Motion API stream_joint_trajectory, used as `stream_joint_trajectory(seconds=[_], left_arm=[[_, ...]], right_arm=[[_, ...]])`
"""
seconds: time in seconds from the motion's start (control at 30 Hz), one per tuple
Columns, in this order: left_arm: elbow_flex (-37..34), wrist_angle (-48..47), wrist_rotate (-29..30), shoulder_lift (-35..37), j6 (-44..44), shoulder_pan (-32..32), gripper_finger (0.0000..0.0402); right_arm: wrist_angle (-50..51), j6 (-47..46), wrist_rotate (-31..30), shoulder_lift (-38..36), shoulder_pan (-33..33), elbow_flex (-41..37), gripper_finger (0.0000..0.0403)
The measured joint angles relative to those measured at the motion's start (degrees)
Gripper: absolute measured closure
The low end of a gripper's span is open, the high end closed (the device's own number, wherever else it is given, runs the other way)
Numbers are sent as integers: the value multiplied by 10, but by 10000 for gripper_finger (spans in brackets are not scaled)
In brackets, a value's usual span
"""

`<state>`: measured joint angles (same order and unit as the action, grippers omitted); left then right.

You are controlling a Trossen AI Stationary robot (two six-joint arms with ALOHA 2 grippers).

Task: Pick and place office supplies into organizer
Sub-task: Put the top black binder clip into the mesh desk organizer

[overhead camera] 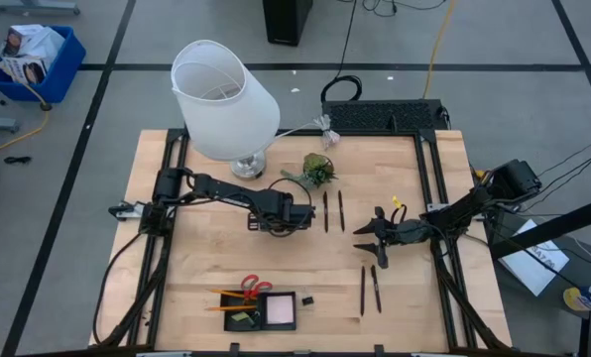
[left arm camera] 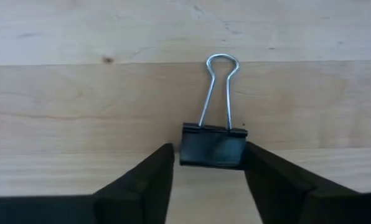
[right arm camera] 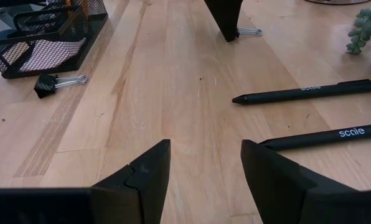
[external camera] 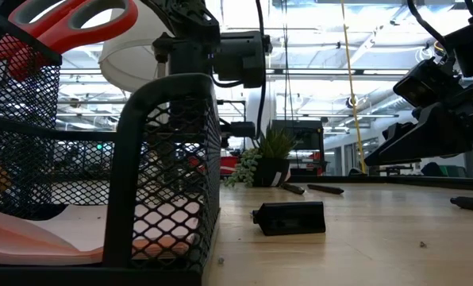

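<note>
A black binder clip (left arm camera: pixel 212 144) with a silver wire handle lies flat on the wooden table, and my left gripper (overhead camera: pixel 279 220) points down, closing on it at mid-table. My right gripper (overhead camera: pixel 367 233) hovers open to the right of it, over bare wood (right arm camera: pixel 204 146). The organizer (overhead camera: pixel 226 315), a black mesh tray near the front edge, holds red scissors (overhead camera: pixel 252 287), orange pencils (overhead camera: pixel 226 295) and a pink sticky pad (overhead camera: pixel 280 309). A second binder clip (overhead camera: pixel 307 299) lies just right of the tray. Black pens (overhead camera: pixel 333 210) lie beside my left gripper, and two more (overhead camera: pixel 370 290) lie nearer the front. My left gripper has the clip's black body (left arm camera: pixel 192 149) between its two fingers, one finger (left arm camera: pixel 157 177) at each short end. The fingers come from above, pointing down. The clip lies flat on the table, its wire handle (left arm camera: pixel 221 68) stretched out toward the far edge.
A white lamp (overhead camera: pixel 224 99) stands at the far left of the table, with a small green plant (overhead camera: pixel 318 169) beside it. A small yellow tag is attached to my right gripper's cable. A black box (overhead camera: pixel 385 117) sits at the far edge.
</note>
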<state>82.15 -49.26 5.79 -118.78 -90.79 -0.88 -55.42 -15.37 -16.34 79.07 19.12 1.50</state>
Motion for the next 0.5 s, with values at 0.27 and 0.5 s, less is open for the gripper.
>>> stream_joint_trajectory(seconds=[0.27,0.5], left_arm=[[0,-3,18,-1,5,-15,254],[0,-3,19,-1,18,-24,225]], right_arm=[[0,0,0,0,0,0,211],[0,0,0,0,0,0,211]])
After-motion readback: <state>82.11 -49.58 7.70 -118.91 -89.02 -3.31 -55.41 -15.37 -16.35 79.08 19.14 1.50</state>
